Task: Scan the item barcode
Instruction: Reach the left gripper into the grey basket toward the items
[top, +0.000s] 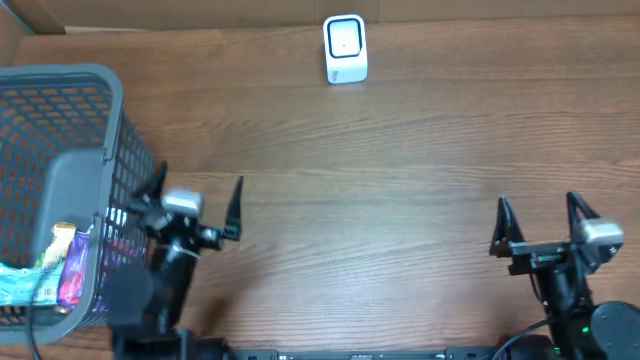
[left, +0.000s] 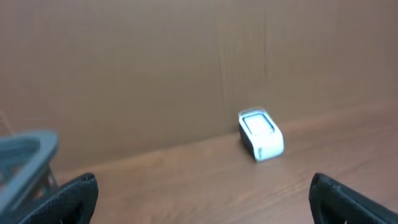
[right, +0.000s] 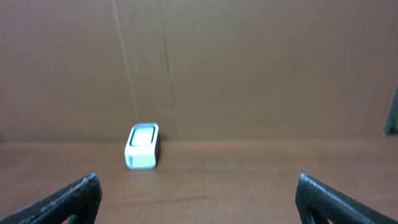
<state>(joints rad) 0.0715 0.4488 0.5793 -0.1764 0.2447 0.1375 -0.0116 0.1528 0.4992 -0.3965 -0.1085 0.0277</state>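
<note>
Open table stretches between the scanner, far centre against the wall, and the near edge. There the left gripper and right gripper gape wide, holding nothing. The basket at the left edge holds packets.

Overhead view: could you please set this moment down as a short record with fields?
scanner: white, standing at the far edge of the table
basket: grey mesh, at the left, packets inside
left gripper: open, empty, beside the basket
right gripper: open, empty, over bare table
task state: no item picked up yet
</note>
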